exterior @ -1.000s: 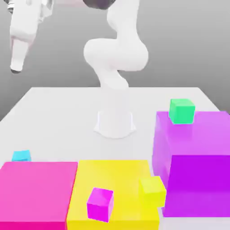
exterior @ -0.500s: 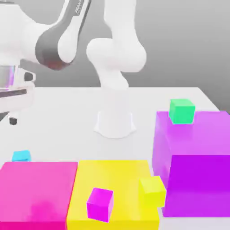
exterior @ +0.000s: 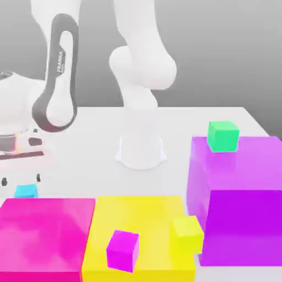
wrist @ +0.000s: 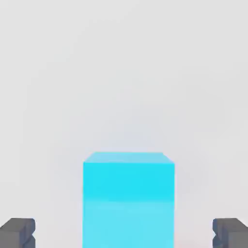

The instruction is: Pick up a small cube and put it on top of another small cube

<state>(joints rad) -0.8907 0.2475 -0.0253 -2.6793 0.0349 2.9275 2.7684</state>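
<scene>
The small cyan cube [exterior: 26, 191] sits on the white surface [exterior: 99, 148] at the exterior view's left, just behind the back edge of the big magenta block [exterior: 47, 234]. The pincer [exterior: 21, 180] hangs directly over it, pointing down, its two dark fingertips [wrist: 18, 231] spread wide to either side of the cube with clear gaps between pads and cube faces. Nothing is held.

Judging from this, the task is at its early stage: the approach and alignment look done, but the grasp is not made. What remains is to lower a little if needed, close on the cube, lift it, carry it across and set it down on another small cube. Candidates stand on the big blocks: a small magenta cube [exterior: 122, 250] and a small yellow-green cube [exterior: 187, 233] on the big yellow block [exterior: 143, 220], and a small green cube [exterior: 223, 135] on the big purple block [exterior: 242, 193]. None of them carries anything yet.
</scene>
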